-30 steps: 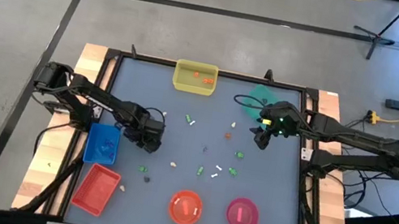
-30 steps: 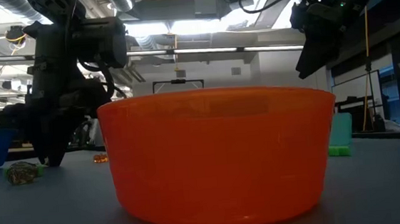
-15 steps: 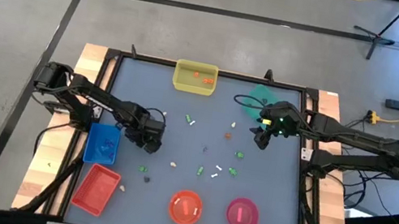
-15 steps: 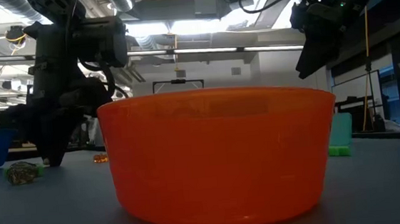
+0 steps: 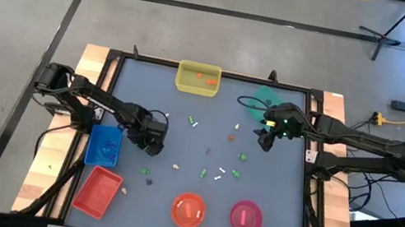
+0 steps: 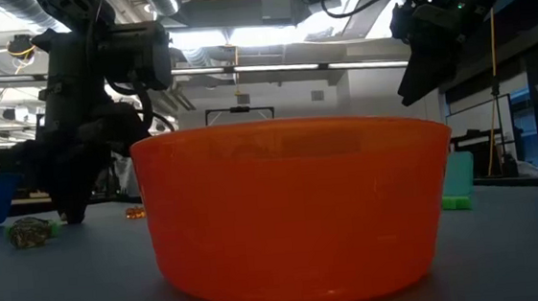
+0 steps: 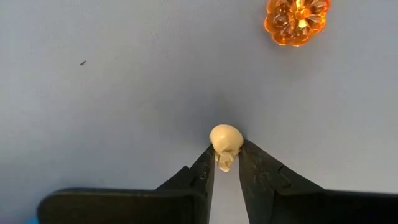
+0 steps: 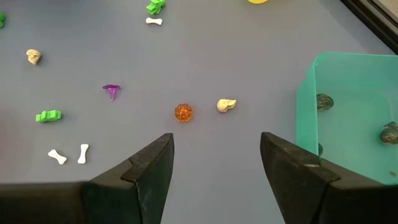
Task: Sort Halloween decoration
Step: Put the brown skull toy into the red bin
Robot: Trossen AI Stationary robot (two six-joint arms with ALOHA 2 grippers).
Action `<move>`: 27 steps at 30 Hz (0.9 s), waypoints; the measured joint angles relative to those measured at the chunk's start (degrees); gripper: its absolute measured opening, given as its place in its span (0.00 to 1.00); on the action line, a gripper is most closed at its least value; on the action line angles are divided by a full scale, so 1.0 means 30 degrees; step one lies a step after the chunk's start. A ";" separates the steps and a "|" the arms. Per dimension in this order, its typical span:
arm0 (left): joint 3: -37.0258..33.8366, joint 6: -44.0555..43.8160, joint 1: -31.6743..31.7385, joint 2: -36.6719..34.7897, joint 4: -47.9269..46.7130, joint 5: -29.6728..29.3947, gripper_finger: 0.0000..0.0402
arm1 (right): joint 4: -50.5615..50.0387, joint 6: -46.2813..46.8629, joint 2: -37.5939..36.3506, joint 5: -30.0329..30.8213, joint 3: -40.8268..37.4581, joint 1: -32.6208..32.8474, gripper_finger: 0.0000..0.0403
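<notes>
Tiny trinkets lie scattered on the grey table [image 5: 181, 139]: green pieces, white bones [image 8: 57, 156], an orange pumpkin [image 8: 183, 112] and a beige skull [image 8: 226, 105]. My left gripper [image 5: 153, 146] is low at the table, beside the blue tray [image 5: 103, 146], and is shut on another beige skull [image 7: 225, 142]. An orange pumpkin [image 7: 296, 18] lies just beyond it. My right gripper [image 5: 264, 141] is open. It hangs above the table next to the teal tray [image 8: 348, 93], which holds dark grey trinkets. My left gripper pinches the beige skull's lower part [image 7: 224, 160] between its two fingertips [image 7: 207, 163], with the rounded top of the skull showing past the tips. The fingers come from above, pointing down at the table. I cannot tell whether the skull still rests on the table.
A yellow tray [image 5: 198, 78] with orange pieces stands at the far edge, a red tray [image 5: 97, 191] at the near left, and an orange bowl [image 5: 188, 209] and a pink bowl [image 5: 245, 216] at the near edge. The orange bowl fills the low view.
</notes>
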 joint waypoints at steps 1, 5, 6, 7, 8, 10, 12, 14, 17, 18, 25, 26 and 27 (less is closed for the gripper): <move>0.0000 0.0133 0.0000 -0.0016 0.0000 0.0000 0.12 | -0.0002 0.0000 0.0000 -0.0001 0.0001 0.0000 0.59; 0.0104 0.0287 0.0000 -0.0044 -0.0049 -0.0077 0.12 | 0.0002 0.0000 0.0000 0.0000 0.0000 0.0000 0.59; 0.0205 0.0418 0.0000 -0.0036 -0.0087 -0.0199 0.12 | 0.0000 -0.0005 0.0000 -0.0005 0.0000 0.0000 0.59; 0.0346 0.0632 0.0008 -0.0036 -0.0184 -0.0432 0.12 | 0.0002 0.0000 0.0000 0.0000 0.0000 0.0000 0.59; 0.0496 0.0739 0.0022 -0.0036 -0.0211 -0.0481 0.12 | 0.0002 0.0000 0.0000 0.0000 0.0002 0.0000 0.59; 0.0800 0.0776 0.0015 -0.0036 -0.0126 -0.0685 0.12 | 0.0002 -0.0007 0.0000 0.0000 0.0000 0.0000 0.59; 0.1034 0.0850 0.0015 -0.0036 -0.0246 -0.0807 0.12 | 0.0002 -0.0007 0.0000 0.0000 0.0000 0.0000 0.59; 0.1402 0.1216 0.0022 -0.0036 -0.0236 -0.0823 0.12 | 0.0002 -0.0007 0.0000 -0.0005 0.0000 0.0000 0.59; 0.1974 0.1744 0.0022 -0.0036 -0.0383 -0.0813 0.12 | 0.0002 -0.0007 0.0000 0.0000 0.0000 0.0000 0.59; 0.2228 0.1939 0.0022 -0.0036 -0.0503 -0.0807 0.12 | 0.0002 -0.0007 0.0000 0.0000 0.0006 0.0000 0.59; 0.4791 0.3199 -0.0272 -0.0036 -0.2872 -0.0707 0.12 | -0.0001 -0.0007 0.0000 0.0000 0.0003 0.0000 0.59; 0.5225 0.3216 -0.0432 -0.0036 -0.3355 -0.0615 0.12 | -0.0003 -0.0007 0.0000 -0.0003 0.0000 0.0000 0.59; 0.5657 0.3218 -0.0609 -0.0036 -0.3892 -0.0508 0.12 | 0.0002 -0.0007 0.0000 0.0000 0.0000 0.0000 0.59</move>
